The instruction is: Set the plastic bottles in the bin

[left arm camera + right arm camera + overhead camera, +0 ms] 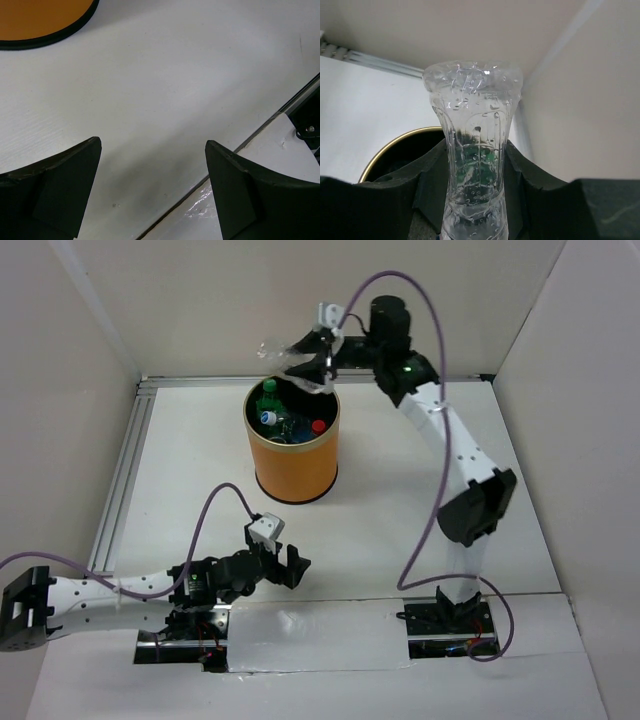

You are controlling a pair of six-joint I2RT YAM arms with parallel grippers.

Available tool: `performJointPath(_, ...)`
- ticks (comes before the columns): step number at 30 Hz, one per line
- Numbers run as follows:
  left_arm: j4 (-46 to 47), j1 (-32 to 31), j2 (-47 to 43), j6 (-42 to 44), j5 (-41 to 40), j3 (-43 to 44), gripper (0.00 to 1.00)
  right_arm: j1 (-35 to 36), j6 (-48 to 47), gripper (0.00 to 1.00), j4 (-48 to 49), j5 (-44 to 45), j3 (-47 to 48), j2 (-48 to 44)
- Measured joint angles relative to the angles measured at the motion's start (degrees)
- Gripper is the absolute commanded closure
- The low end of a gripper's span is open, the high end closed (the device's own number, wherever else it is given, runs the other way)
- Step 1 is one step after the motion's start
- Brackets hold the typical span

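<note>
The orange-yellow bin (296,468) stands at the table's middle back, with several plastic bottles inside: a green one (270,398), a blue-capped one (268,418) and a red-capped one (318,426). Above its far rim my right gripper (312,364) is opening around a clear plastic bottle (279,351) that juts out to the left. In the right wrist view this bottle (472,125) has its waist between the fingers of the right gripper (475,152), with the bin's rim (385,151) below. My left gripper (284,562) is open and empty near the front, low over the table (152,145). The bin's base (40,20) shows far off.
An aluminium rail (124,472) runs along the table's left side. White enclosure walls close in the left, back and right. A glossy taped strip (320,635) lies across the front between the arm bases, and its seam (235,150) runs under the left fingers.
</note>
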Motion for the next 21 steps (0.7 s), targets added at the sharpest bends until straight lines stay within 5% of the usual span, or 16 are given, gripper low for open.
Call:
performJointPath(1, 0.0, 0.0, -0.3, -0.3, -0.1, -0.1, 0.03, 1.2, 1.2, 0.53, 0.2, 0.0, 1.0, 2.8)
performJointPath(5, -0.4, 0.0, -1.1, -0.7, -0.5, -0.3, 0.03, 3.5, 4.1, 0.04, -1.4, 1.0, 4.1, 12.2)
performJointPath(6, -0.4, 0.0, -1.1, -0.7, -0.5, -0.3, 0.02, 3.6, 4.4, 0.00, -2.2, 1.6, 4.3, 13.7)
performJointPath(10, -1.6, 0.0, -1.0, -0.6, -1.3, -0.2, 0.00, 2.1, 7.1, 0.00, -4.5, 6.2, 4.3, 14.9)
performJointPath(14, -2.4, 0.0, -0.7, 0.0, -2.5, 0.7, 0.00, -1.0, 13.8, 0.00, -4.9, 21.4, 3.0, 9.4)
performJointPath(21, -1.3, 0.0, -1.2, 2.8, -4.7, 4.5, 0.00, -9.6, 20.9, 0.00, -5.5, 47.3, -24.8, -20.2)
